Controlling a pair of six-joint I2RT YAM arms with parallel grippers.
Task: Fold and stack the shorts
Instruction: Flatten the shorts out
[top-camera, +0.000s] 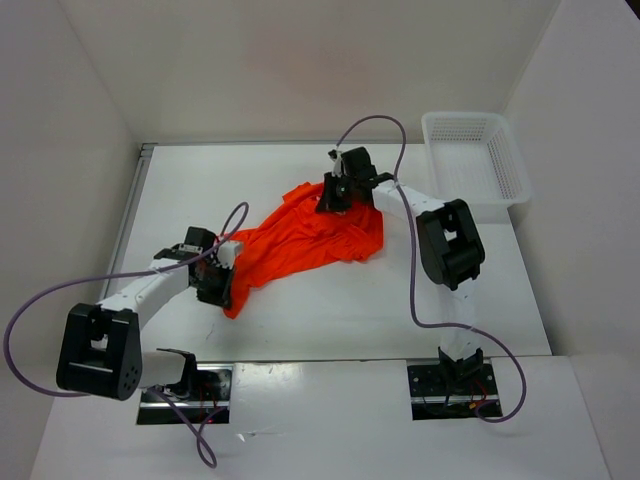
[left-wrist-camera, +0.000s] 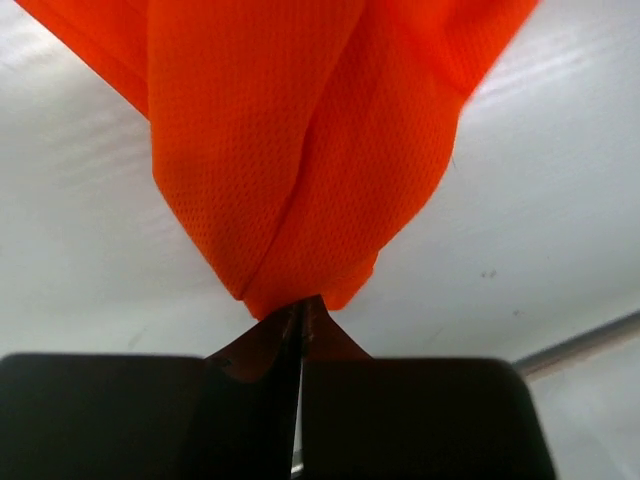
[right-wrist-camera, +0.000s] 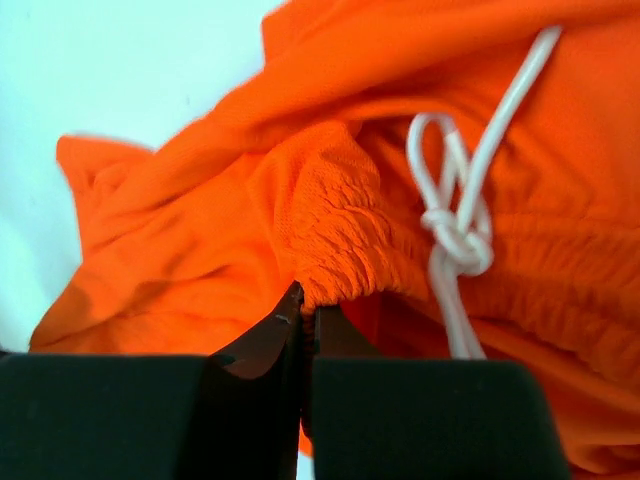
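Currently pinched: you have the shorts (top-camera: 315, 240) caught at two ends, one bunch of orange-red cloth strung between both sets of jaws.
Shorts, lie: crumpled and unfolded on the white table (top-camera: 330, 315). The bulk sits right at the right jaws and narrows to a strip that runs to the left jaws.
Your left gripper (left-wrist-camera: 300, 305): jaws pressed together on a pointed tip of the mesh cloth. Straight ahead of the tips the fabric fans out in two broad folds, with bare table on either side. You cannot tell from these views whether that tip is off the surface.
Your right gripper (right-wrist-camera: 305, 305): jaws pinching the gathered elastic waistband (right-wrist-camera: 345, 240), with ruched cloth bulging just ahead of the tips.
Drawstring (right-wrist-camera: 455, 235): white and knotted, lying on the waistband just to the right of the right jaws, one strand running on ahead of them.
Loose cloth: smoother folds spread to the left of the right jaws and beyond them.
Basket (top-camera: 510, 170): white lattice plastic, at the far right corner of the table, well off to the side of the right jaws and apart from the shorts.
Cable (top-camera: 380, 122): purple, arching over the right arm.
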